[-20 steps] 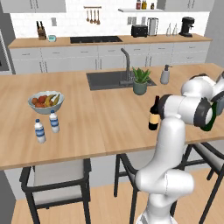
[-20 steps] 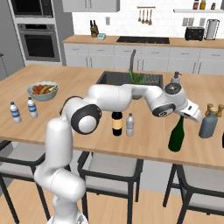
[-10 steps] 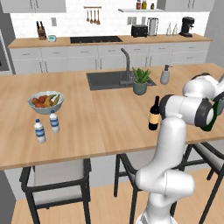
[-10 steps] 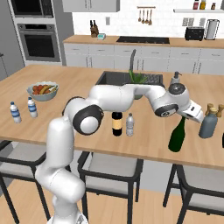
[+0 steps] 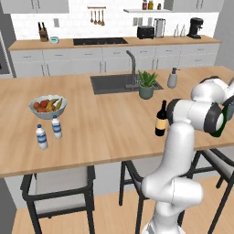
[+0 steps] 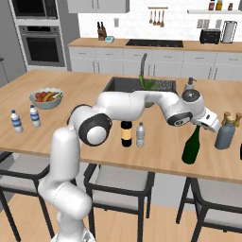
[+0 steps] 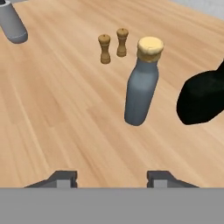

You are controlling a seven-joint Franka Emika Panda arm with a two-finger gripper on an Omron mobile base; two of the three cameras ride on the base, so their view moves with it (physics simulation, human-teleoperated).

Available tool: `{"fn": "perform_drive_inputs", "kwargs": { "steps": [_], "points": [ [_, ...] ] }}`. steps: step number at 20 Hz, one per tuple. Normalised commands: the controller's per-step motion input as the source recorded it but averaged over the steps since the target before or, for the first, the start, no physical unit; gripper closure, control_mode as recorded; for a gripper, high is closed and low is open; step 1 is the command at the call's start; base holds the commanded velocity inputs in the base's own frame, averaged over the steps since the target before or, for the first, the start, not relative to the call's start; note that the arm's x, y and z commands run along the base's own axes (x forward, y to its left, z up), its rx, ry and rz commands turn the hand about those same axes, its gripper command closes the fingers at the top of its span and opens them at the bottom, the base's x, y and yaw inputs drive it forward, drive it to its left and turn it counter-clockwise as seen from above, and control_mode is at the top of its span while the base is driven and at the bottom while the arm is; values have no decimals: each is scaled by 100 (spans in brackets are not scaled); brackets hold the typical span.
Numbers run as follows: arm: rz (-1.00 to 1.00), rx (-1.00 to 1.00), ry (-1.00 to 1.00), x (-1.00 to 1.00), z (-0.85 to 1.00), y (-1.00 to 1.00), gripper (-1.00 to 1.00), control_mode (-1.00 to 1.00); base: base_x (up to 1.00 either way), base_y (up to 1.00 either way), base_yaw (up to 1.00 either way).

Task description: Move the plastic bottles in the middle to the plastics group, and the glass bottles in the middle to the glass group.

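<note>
Claw (image 7: 112, 177) is seen with fingertips (image 7: 65, 177) apart and nothing between them, so it is read as open and empty. In the right base view it hangs over the right end of the island counter (image 6: 85, 94), just beside the neck of the green wine bottle (image 6: 191, 145) and not around it.

The green bottle stands upright on the counter, near the tall grey-blue bottle (image 6: 224, 134). It is judged to be placed with the glass group. In the hand view the grey-blue bottle (image 7: 142, 85) is straight ahead. The two small brown shakers (image 7: 113, 46) are behind it, and a dark shape at the right edge is probably the green bottle.

Left in the middle are the near-black bottle with the tan label (image 6: 126, 133) and the small clear plain bottle (image 6: 140, 134). They stand just beside each other near the front edge.

Relation that counts: both lie well apart from the claw, toward the robot's left. Both are upright, so their long axis is vertical. A sideways approach at body or neck height is called for, with the jaws straddling the bottle.

Nearer target is the clear bottle, whose group is farthest away: the two blue-banded water bottles (image 6: 25, 118) by the fruit bowl (image 6: 46, 98) at the far left. The labelled bottle's group is close to where the claw is now.

Risk: with the two this close together, one may be knocked while the other is gripped.
</note>
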Motion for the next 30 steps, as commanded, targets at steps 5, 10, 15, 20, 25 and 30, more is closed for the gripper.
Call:
{"fn": "perform_drive_inputs", "kwargs": {
  "steps": [5,10,15,20,25,30],
  "points": [
    [0,0,0,0,-8,0,-100,-100,0,0,0],
    [0,-1,0,0,0,11,-100,-100,0,0,0],
    [0,-1,0,0,20,6,-100,-100,0,0,0],
    [0,0,0,-7,38,12,-100,-100,0,0,0],
    [0,0,0,-57,37,32,-100,-100,0,0,0],
    [0,0,0,-68,12,64,-100,-100,0,0,0]
  ]
}}
